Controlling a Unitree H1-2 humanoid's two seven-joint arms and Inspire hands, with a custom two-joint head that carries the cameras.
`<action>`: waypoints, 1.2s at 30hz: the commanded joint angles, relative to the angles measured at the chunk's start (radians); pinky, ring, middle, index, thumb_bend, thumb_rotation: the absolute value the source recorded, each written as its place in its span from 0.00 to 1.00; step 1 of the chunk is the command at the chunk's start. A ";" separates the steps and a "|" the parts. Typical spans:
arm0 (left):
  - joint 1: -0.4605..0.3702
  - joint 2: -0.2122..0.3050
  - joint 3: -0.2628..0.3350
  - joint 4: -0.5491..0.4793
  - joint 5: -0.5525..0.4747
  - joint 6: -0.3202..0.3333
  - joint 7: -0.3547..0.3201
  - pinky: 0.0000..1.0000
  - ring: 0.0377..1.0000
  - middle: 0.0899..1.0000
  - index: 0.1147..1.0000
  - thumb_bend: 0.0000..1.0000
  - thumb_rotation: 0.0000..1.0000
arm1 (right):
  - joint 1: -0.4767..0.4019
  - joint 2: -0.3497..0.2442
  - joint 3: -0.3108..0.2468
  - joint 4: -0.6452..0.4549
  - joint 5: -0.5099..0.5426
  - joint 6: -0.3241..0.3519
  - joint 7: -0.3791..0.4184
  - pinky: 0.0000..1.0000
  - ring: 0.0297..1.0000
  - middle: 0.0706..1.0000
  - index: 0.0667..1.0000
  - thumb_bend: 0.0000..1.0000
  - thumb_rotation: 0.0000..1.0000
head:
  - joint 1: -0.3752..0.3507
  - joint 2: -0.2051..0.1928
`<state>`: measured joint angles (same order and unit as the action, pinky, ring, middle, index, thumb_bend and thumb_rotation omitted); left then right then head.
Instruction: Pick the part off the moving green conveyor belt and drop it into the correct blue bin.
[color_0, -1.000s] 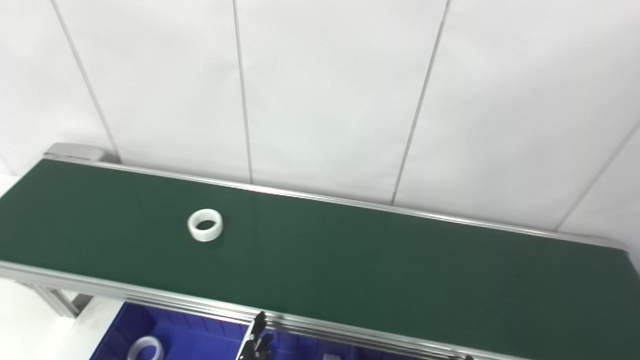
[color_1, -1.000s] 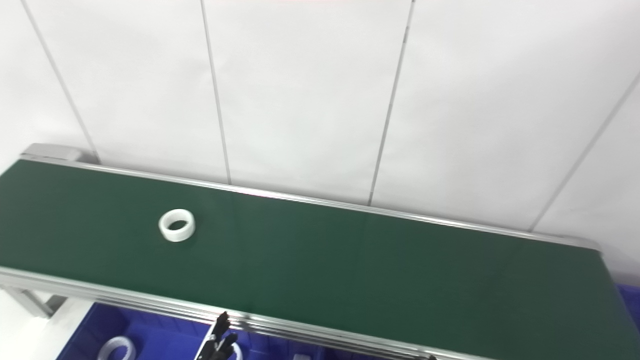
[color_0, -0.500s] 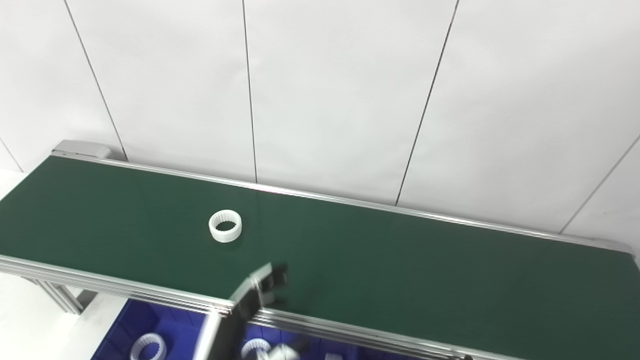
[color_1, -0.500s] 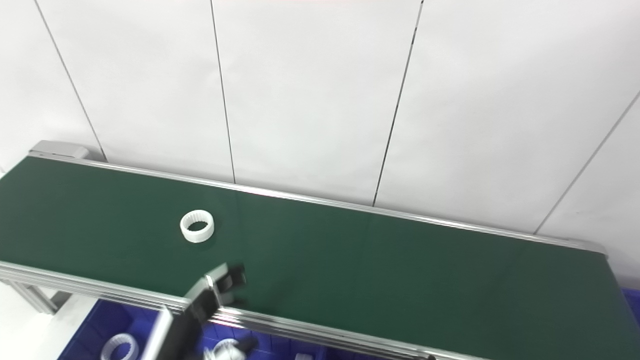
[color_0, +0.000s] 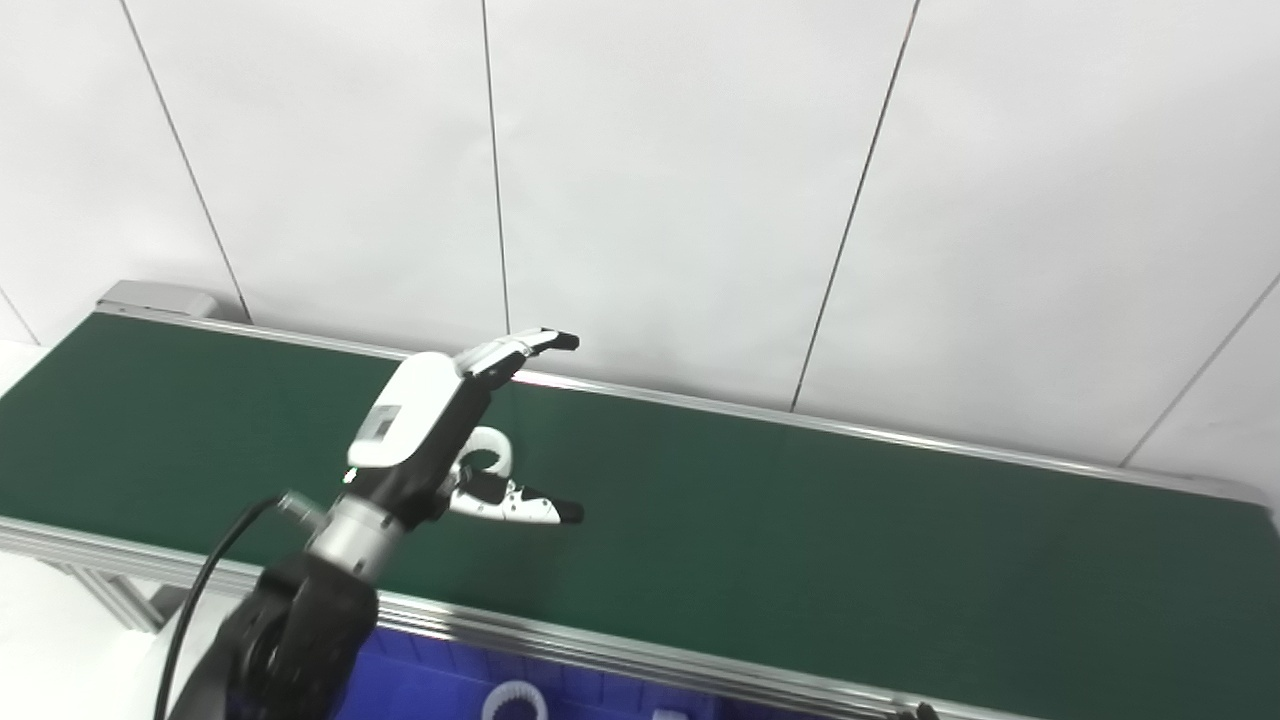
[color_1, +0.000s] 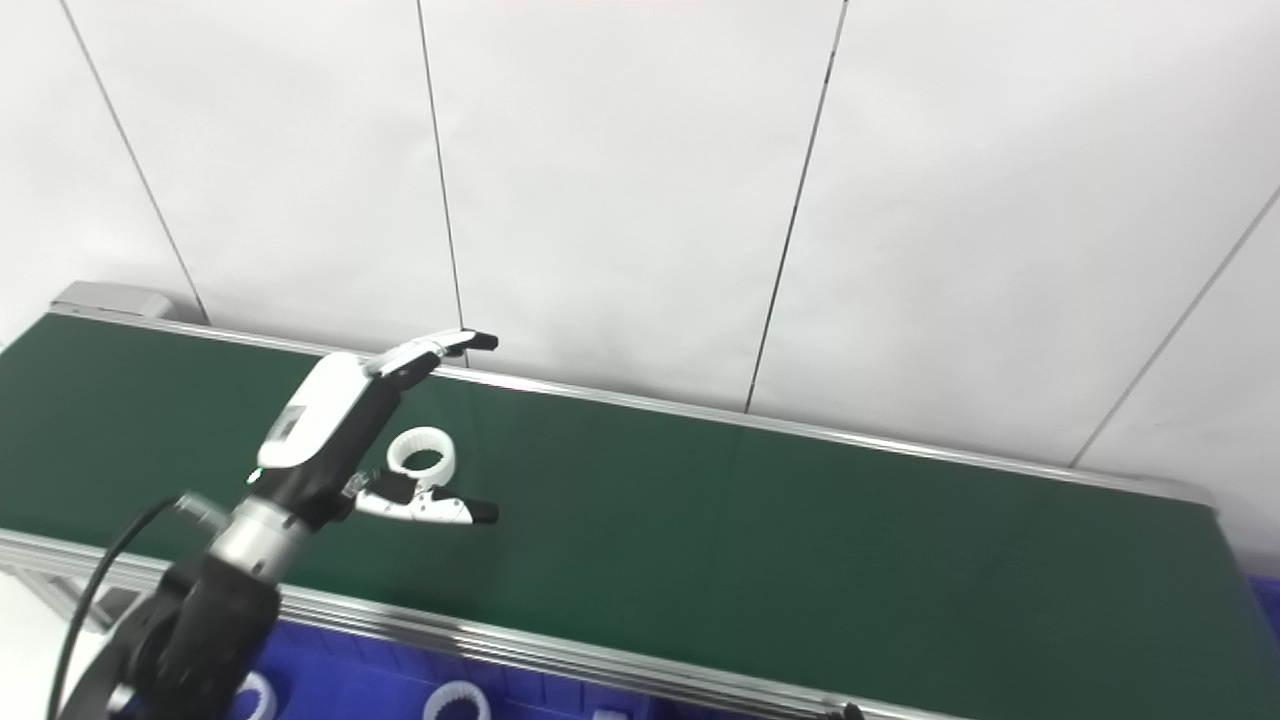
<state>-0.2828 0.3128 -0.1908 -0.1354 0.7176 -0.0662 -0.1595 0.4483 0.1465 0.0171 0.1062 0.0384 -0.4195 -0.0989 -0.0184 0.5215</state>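
Blue bin (color_1: 330, 690) sits below the near rail of the green conveyor belt (color_0: 800, 520), only a strip of it showing at the bottom edge. White toothed rings (color_1: 455, 702) lie inside it, one near the middle and another (color_1: 255, 695) partly hidden behind the left arm; how the bin is divided cannot be told. On the belt, the white ring part (color_1: 422, 452) lies flat toward the belt's left half, between its two rails. Left hand (color_1: 340, 425) hovers over the belt just beside the part, spread wide with nothing in its grasp: fingers (color_1: 440, 345) reach out above and beyond the ring, thumb (color_1: 435, 510) stretches on the near side of it, so the ring lies in the gap between them. Contact with the ring cannot be told. White panelled wall (color_0: 700, 180) rises behind the belt.
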 joint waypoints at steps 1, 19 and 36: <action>-0.108 0.045 -0.007 0.051 0.050 -0.021 0.007 0.74 0.76 0.82 0.78 1.00 0.16 | -0.005 0.014 0.007 -0.030 0.002 -0.049 0.014 0.96 0.92 0.95 0.97 0.61 1.00 | -0.004 0.003; -0.441 0.083 -0.185 0.583 0.157 -0.080 0.030 0.74 0.75 0.78 0.73 1.00 0.14 | 0.013 0.028 0.043 -0.066 -0.065 -0.048 -0.022 0.90 0.90 0.93 0.95 0.65 1.00 | -0.048 0.031; -0.477 -0.011 -0.227 0.702 0.006 -0.018 -0.142 0.65 0.64 0.72 0.69 1.00 0.12 | 0.021 0.043 0.071 -0.081 -0.099 -0.049 -0.050 0.87 0.88 0.91 0.93 0.68 0.96 | -0.083 0.047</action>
<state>-0.7064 0.3021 -0.4176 0.5799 0.7349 -0.0824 -0.3130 0.4667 0.1697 0.0789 0.0586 -0.0545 -0.4199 -0.1461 -0.1012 0.5676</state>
